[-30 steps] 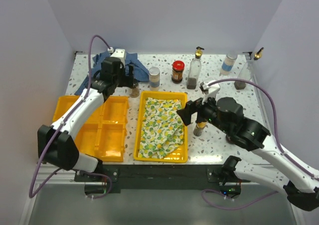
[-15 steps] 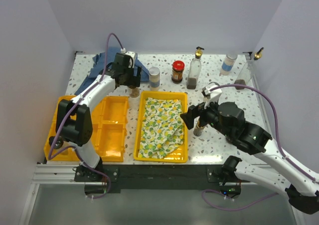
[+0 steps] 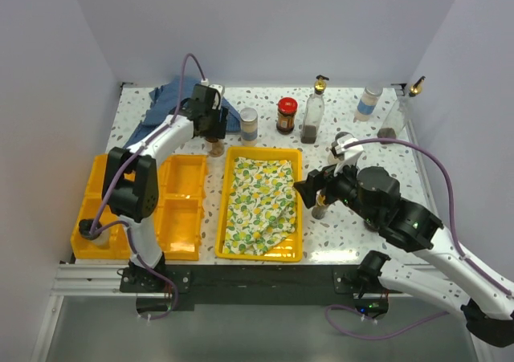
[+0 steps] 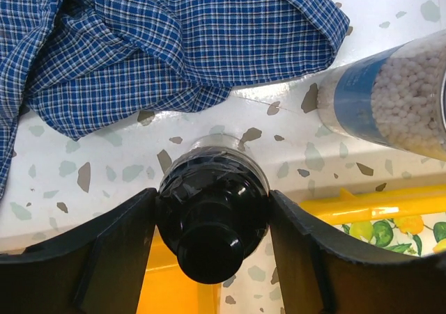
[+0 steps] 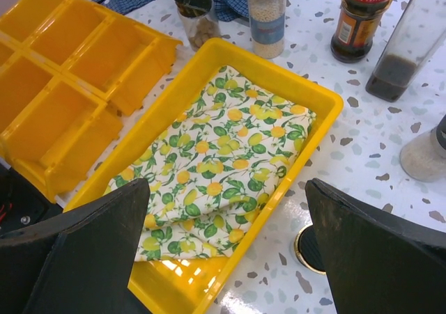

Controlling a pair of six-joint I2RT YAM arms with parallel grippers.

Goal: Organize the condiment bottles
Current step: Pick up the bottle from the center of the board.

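My left gripper [image 3: 213, 131] stands at the back left with its jaws closing around a small black-capped jar [image 4: 212, 216], upright on the table [image 3: 215, 145]. My right gripper [image 3: 312, 192] is open wide and empty [image 5: 228, 189], hovering over the tray's right rim beside a gold-rimmed dark-lidded bottle [image 5: 310, 248]. Along the back stand a grey-capped shaker [image 3: 249, 125], a red-lidded dark jar [image 3: 287, 115], a glass bottle with a gold pourer [image 3: 313, 113], a blue-labelled white bottle [image 3: 368, 103] and another pourer bottle [image 3: 397, 117].
A yellow tray [image 3: 228, 187] in the middle holds a lemon-print cloth [image 3: 257, 197]. A yellow divided tray [image 3: 181, 177] lies to the left. A blue checked cloth [image 3: 169, 97] lies at the back left behind the left gripper. Walls close in the table.
The left arm has swung so its wrist sits further right, over the black-capped jar. The right gripper has shifted slightly right and nearer. The bottles have not moved.
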